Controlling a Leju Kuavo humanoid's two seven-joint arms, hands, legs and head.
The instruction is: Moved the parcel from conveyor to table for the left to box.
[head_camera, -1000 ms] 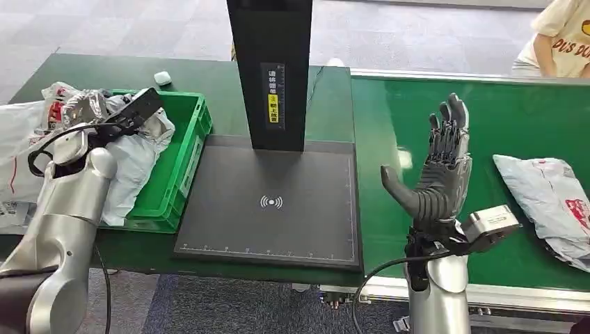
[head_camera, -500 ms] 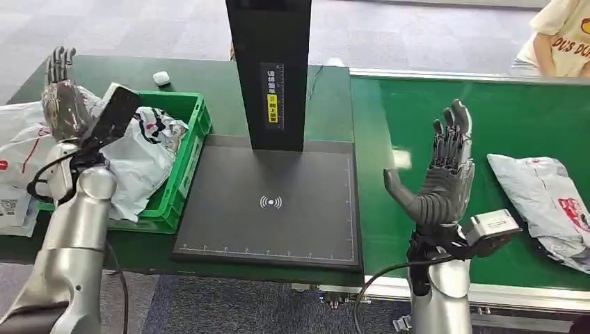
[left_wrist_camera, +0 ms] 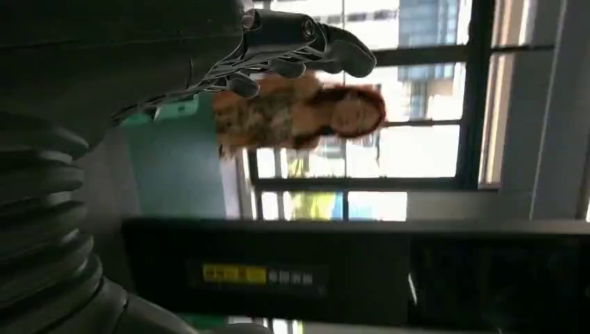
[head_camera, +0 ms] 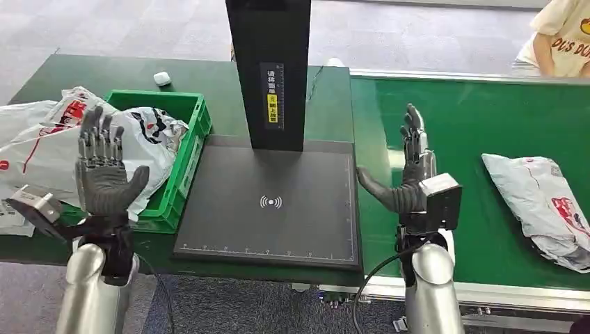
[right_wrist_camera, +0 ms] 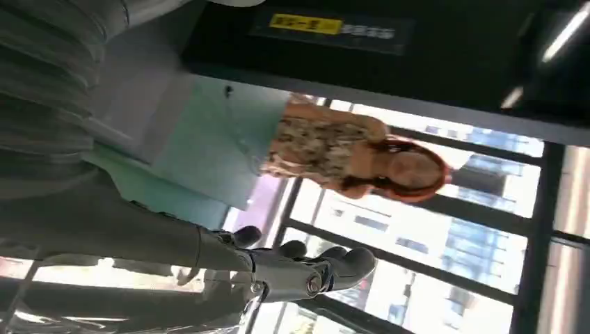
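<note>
— what's changed since the frame a second back?
— both arms. left hand [head_camera: 104, 177] has come off the bags by the green bin [head_camera: 182, 182] and now stands upright in front of it, palm toward the camera, fingers spread, holding nothing. right hand [head_camera: 407, 182] has turned edge-on and shifted toward the scanner pad [head_camera: 271, 202], fingers straight up and apart, thumb out to the side, also empty. the parcel [head_camera: 546, 205] has slid a little further along the belt.
— how does the parcel look, and where is it?
— a grey plastic mailer, crumpled and soft, with a red print near its lower end. it lies flat on the green conveyor [head_camera: 487, 111], well apart from the right hand.
— and around it?
— largest first: the green table [head_camera: 139, 73], then the conveyor, then the black pad with the black column [head_camera: 270, 69] rising from its back edge. the bin holds white-and-red bags [head_camera: 142, 139], with more heaped beside it. a person in a yellow shirt [head_camera: 560, 38] sits behind the belt, and a small white object [head_camera: 162, 78] rests on the table.
— anything in the way?
— between hand and parcel lies bare belt.
</note>
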